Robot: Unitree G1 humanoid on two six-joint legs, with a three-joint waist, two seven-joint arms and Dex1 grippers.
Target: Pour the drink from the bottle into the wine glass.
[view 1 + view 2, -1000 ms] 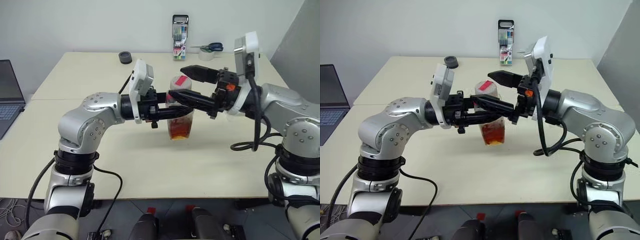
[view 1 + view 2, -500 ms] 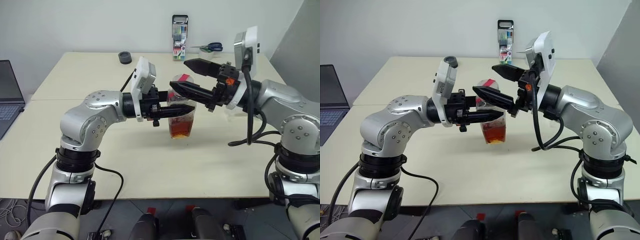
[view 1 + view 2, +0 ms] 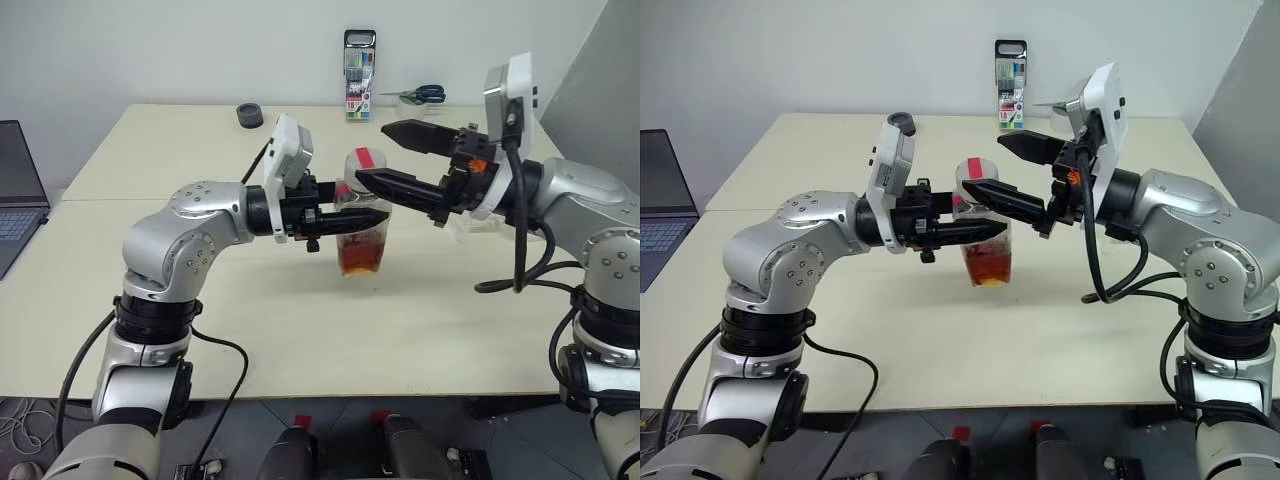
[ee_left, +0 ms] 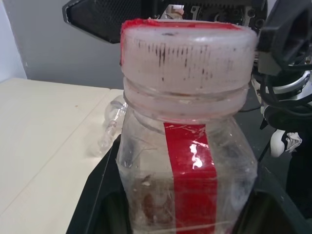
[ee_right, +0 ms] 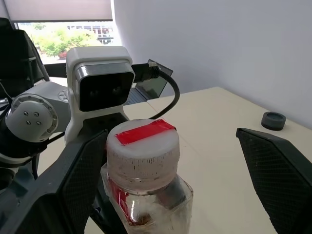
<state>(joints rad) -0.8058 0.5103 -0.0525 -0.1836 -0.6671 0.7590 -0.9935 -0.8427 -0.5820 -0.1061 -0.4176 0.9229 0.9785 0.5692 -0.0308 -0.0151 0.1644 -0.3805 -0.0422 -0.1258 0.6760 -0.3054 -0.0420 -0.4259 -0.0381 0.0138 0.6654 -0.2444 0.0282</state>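
bottle (image 3: 362, 215): upright, lifted well above the tabletop (image 3: 300, 320), centre of scene, cap (image 5: 143, 144) on.
drink (image 3: 361, 257): amber, sits in bottom part of bottle, none poured.
left gripper (image 3: 372, 212): jaws clamped on bottle body below the neck, arm reaching in level from the left; holds bottle steady, likely as the anchor for uncapping.
right gripper (image 3: 395, 156): jaws spread wide, holding nothing; one finger near side of cap, other behind it, neither touching. Cap sits between the two fingers in right wrist view, so lined up to close on it.
cap: white, ribbed, red tape strip on top, seated on wide mouth. Must come off before any pour.
wine glass (image 3: 472, 222): clear, on tabletop behind right forearm, mostly hidden; whether upright or lying, cannot tell. Well apart from bottle.
step, judged: pre-grasp on cap, early in task.
next, judged: close right jaws on cap, twist while left holds body.
risk, judged: thin plastic body may flex under clamp; slip during twist could slosh the drink.
clutter: scissors (image 3: 420, 95), marker pack (image 3: 360, 73), dark small lid (image 3: 250, 115) at far edge, laptop (image 3: 18, 190) at left, all well clear.
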